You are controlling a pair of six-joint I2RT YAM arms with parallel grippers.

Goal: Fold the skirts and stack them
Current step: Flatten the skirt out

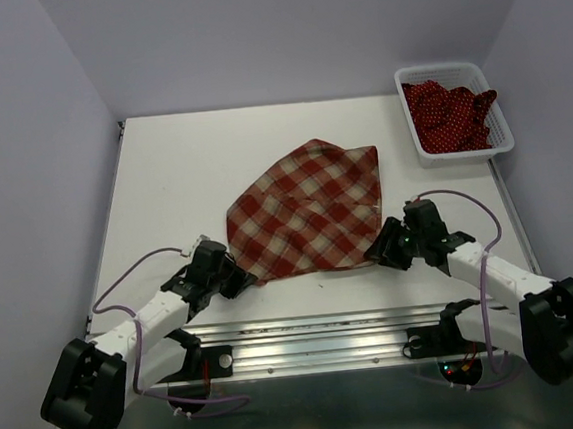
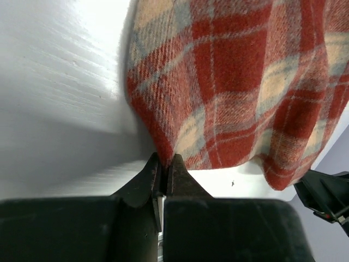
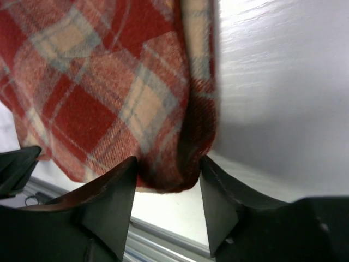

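Observation:
The red-and-cream plaid skirt [image 1: 306,213] lies spread on the white table, a little crumpled. My left gripper [image 1: 242,281] is at its near left corner, shut on the cloth there. In the left wrist view the plaid skirt [image 2: 234,82] runs down to a point pinched between the closed tips of the left gripper [image 2: 163,164]. My right gripper [image 1: 377,252] is at the near right corner. In the right wrist view the right gripper [image 3: 168,169] has its jaws apart, with the bunched corner of the plaid skirt [image 3: 109,93] between them. Dark red polka-dot skirts [image 1: 448,112] lie heaped in the basket.
The white mesh basket [image 1: 417,145] stands at the far right corner of the table [image 1: 164,185]. A metal rail [image 1: 307,338] runs along the near edge between the arm bases. Pale walls close in the table on three sides.

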